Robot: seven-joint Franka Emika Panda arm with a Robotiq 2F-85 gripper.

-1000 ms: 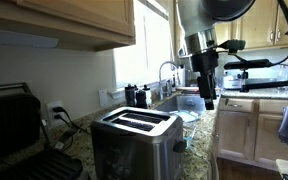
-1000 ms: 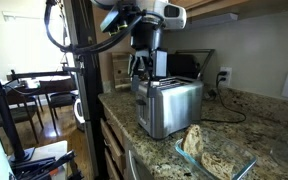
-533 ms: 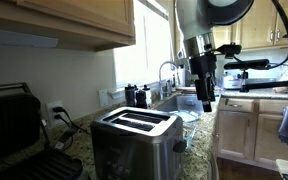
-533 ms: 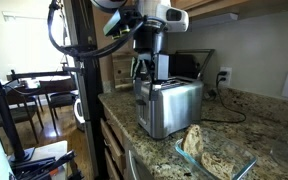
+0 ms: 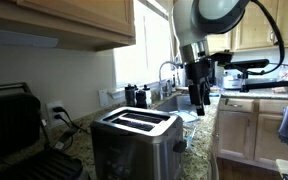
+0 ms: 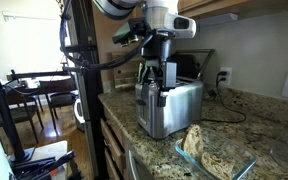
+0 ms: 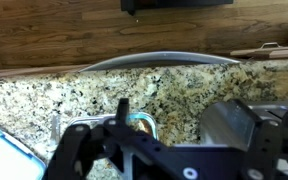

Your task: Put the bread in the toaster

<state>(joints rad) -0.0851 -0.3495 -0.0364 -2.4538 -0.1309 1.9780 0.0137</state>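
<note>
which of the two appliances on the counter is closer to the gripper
The stainless-steel toaster, directly beside the gripper. The black grill press sits farther back by the wall.
</note>
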